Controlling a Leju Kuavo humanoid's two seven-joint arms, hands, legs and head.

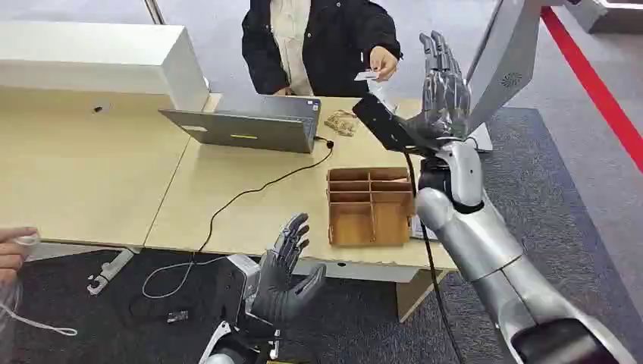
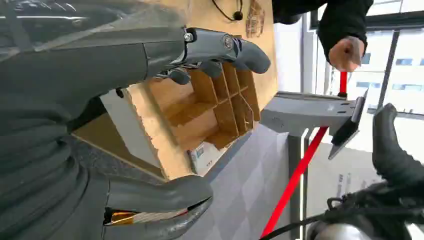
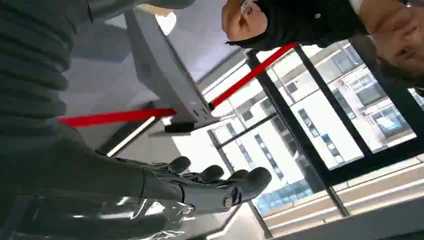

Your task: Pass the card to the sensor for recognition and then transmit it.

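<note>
A person in a black jacket stands behind the table and holds the small white card [image 1: 367,75] in one hand [image 1: 384,62]. My right hand [image 1: 443,80] is raised just right of the card, with its fingers straight up and nothing in it. The right hand [image 3: 200,186] also looks empty from the wrist. The black sensor panel [image 1: 385,121] on its grey stand [image 1: 506,61] sits just right of that hand. My left hand [image 1: 284,274] hovers low in front of the table edge, fingers spread and empty. The left hand [image 2: 100,65] is held still near the wooden box [image 2: 210,107].
A wooden divided box [image 1: 369,205] stands on the table's near right. A grey laptop [image 1: 243,127] with a black cable sits at the middle of the table [image 1: 91,174]. Another person's hand [image 1: 14,249] holds a white cord at the left edge. A red floor line [image 1: 599,83] runs at the right.
</note>
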